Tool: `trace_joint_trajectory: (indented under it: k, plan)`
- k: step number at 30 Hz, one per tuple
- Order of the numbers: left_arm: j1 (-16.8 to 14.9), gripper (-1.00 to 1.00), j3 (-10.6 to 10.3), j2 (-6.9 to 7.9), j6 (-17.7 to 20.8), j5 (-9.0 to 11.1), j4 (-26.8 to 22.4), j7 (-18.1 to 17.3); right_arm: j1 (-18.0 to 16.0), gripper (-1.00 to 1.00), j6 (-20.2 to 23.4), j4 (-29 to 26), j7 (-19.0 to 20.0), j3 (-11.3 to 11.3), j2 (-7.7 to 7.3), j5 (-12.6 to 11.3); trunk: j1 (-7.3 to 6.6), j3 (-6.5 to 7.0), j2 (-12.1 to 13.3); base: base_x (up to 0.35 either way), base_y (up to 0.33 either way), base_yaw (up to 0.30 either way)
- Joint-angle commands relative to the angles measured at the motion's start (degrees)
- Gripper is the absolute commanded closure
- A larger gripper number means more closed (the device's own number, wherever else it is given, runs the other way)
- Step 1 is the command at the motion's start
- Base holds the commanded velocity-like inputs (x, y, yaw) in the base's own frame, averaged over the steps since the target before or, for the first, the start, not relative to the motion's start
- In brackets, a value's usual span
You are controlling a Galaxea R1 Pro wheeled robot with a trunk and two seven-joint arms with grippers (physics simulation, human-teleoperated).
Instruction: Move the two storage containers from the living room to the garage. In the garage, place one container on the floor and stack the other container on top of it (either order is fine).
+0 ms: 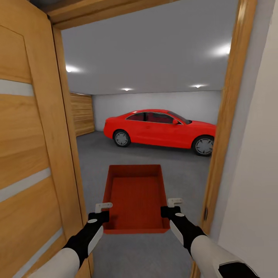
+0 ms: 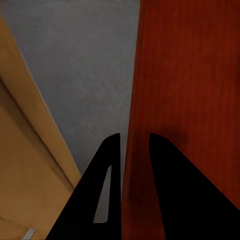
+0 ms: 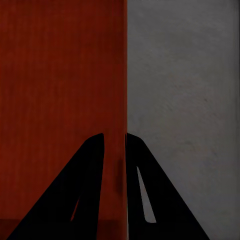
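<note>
Head view looks through a wooden door frame (image 1: 226, 116) into the garage, where a red car (image 1: 160, 131) stands on the dark grey floor (image 1: 185, 170). An orange-red storage container (image 1: 136, 197) is carried between both arms in the doorway. Left tool (image 1: 103, 207) is clamped over its left wall (image 2: 131, 150), right tool (image 1: 174, 202) over its right wall (image 3: 124, 125).

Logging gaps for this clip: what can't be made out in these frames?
- Second container: nothing tells where it is.
- Container underside, head view: hidden by its own walls.
- Car front and far side: cut by the door frame and its own body.
- Left gripper and right gripper fingertips, head view: hidden behind the container's walls.
</note>
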Motion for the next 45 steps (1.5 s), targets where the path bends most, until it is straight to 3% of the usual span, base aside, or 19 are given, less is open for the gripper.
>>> trace_joint_trajectory:
  k: [1,31,45]
  plan:
    - [-0.02,1.00,4.25,2.81,0.42,0.12,-0.07,1.10,-0.04,1.00,0.33,-0.25,-0.31,-0.09,-0.08,0.19,0.04,-0.02,-0.05,0.207,0.167,-0.026]
    - [-0.02,1.00,4.28,2.81,0.42,0.12,-0.07,1.08,-0.03,1.00,0.24,-0.25,-0.30,-0.08,-0.11,0.19,0.04,-0.02,-0.05,0.022,0.014,-0.001]
    - [-0.01,1.00,4.33,2.81,0.42,0.12,-0.07,1.01,-0.03,1.00,0.33,-0.25,-0.31,-0.09,-0.08,0.19,0.04,-0.02,-0.05,0.156,0.142,0.000]
